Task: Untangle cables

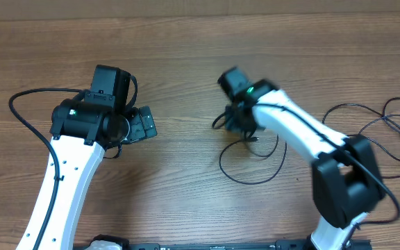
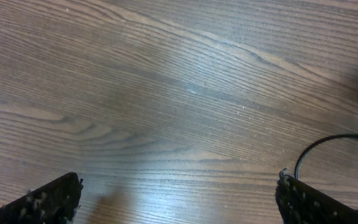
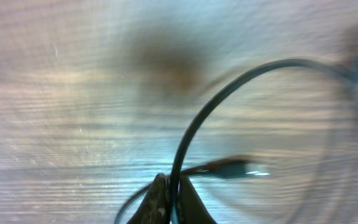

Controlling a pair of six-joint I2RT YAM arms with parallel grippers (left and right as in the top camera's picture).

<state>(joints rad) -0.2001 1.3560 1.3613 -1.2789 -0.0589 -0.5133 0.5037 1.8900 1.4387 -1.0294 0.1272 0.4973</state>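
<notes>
Surface (image 1: 186, 55): brown wood grain, both arms reaching in from the near edge.

Left end effector (image 1: 146, 123): over the left half of the surface, pointing toward the middle. In the left wrist view the left end effector (image 2: 179, 186) is spread wide, one finger at each lower corner of the frame, with only bare wood between them. It holds nothing. A thin black arc of cord (image 2: 319, 144) enters at the right side of that view (cannot tell which cable it belongs to).

Right end effector (image 1: 242, 128): near the middle of the surface, slightly toward the right. In the right wrist view the right end effector (image 3: 169, 202) is pressed together, pinching one thin black cable (image 3: 229, 93) that rises from the fingertips and curves away to the right. A small plug (image 3: 235, 168) shows just beside the fingertips, blurred, with a pale tip.

Overhead, the pinched cable (image 1: 255, 183) hangs below the right end effector as one open loop lying on the wood toward the near edge. The loose cables (image 1: 387, 118) lie in overlapping loops at the right edge, well apart from the pinched loop.

A green light (image 1: 250, 89) glows on the right arm's wrist.
</notes>
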